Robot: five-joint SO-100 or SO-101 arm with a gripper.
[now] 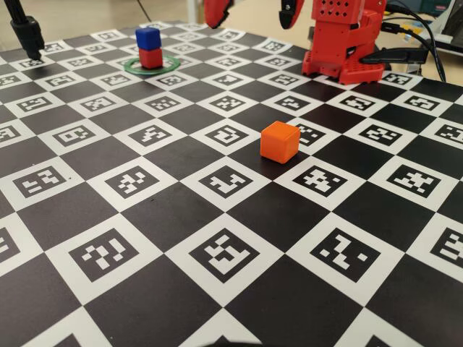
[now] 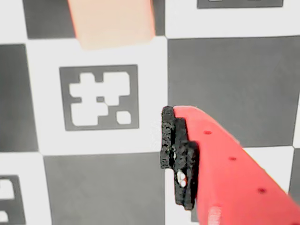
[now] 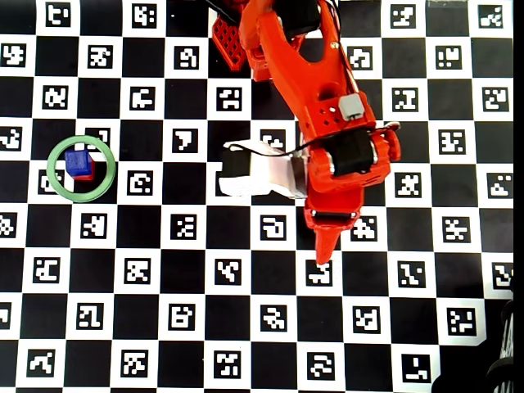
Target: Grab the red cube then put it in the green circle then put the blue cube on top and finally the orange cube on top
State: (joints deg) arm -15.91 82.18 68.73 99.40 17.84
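Observation:
The blue cube sits on top of the red cube inside the green circle at the far left of the fixed view. The overhead view shows the blue cube with a sliver of the red cube inside the green circle. The orange cube stands alone mid-board. In the wrist view the orange cube is a blur at the top edge, ahead of one red finger. My gripper hangs high, open and empty. The arm hides the orange cube in the overhead view.
The arm's red base stands at the back right of the checkered marker board, with cables behind it. A black post stands at the back left corner.

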